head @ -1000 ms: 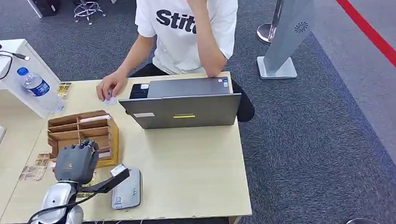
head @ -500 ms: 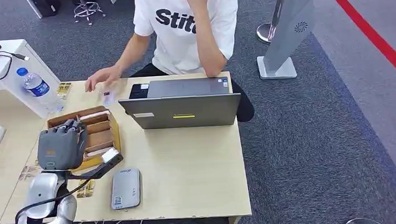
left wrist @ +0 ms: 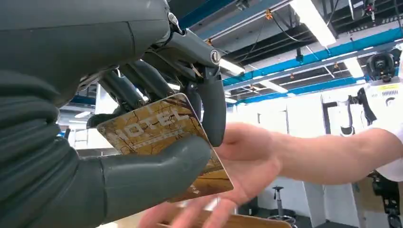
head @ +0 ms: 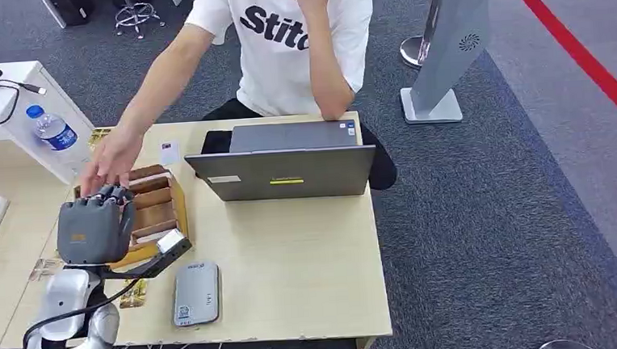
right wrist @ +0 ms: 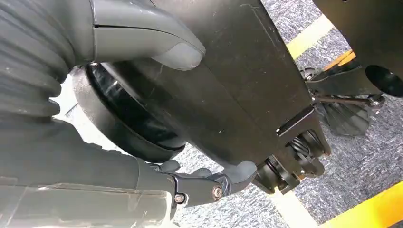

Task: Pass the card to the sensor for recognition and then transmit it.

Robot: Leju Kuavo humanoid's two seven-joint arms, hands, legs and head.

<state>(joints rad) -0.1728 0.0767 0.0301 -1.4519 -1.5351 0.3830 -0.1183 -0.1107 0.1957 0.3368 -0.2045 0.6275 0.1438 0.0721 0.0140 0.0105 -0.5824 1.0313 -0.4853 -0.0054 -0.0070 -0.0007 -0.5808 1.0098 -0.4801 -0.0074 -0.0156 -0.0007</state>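
The left hand [head: 90, 231] is raised above the table [head: 295, 264] at about 8 o'clock in the head view, its back toward the camera, and it grips a gold-brown card [left wrist: 166, 142] between the thick thumb [left wrist: 157, 171] and the darker fingers [left wrist: 211, 111]. In the left wrist view the card is tilted and bears pale lettering; the thumb lies across its lower face and the fingers curl over its upper edge.

A person's hand [head: 110, 158] reaches in from 11 o'clock, palm open, right at the robot's fingertips; in the left wrist view that palm [left wrist: 247, 161] sits just behind the card, and whether it touches the card I cannot tell.

Under the two hands stands a wooden organizer [head: 157, 204] with several slots. A grey card reader [head: 196, 293] lies flat on the table at 6 o'clock of the organizer, near the front edge. An open laptop [head: 288, 163] sits at 3 o'clock of the organizer, with a small white card [head: 169, 151] lying at its 10 o'clock. A water bottle [head: 53, 129] stands at the far left.

The right hand [right wrist: 142, 38] shows beside dark body parts, and it is open
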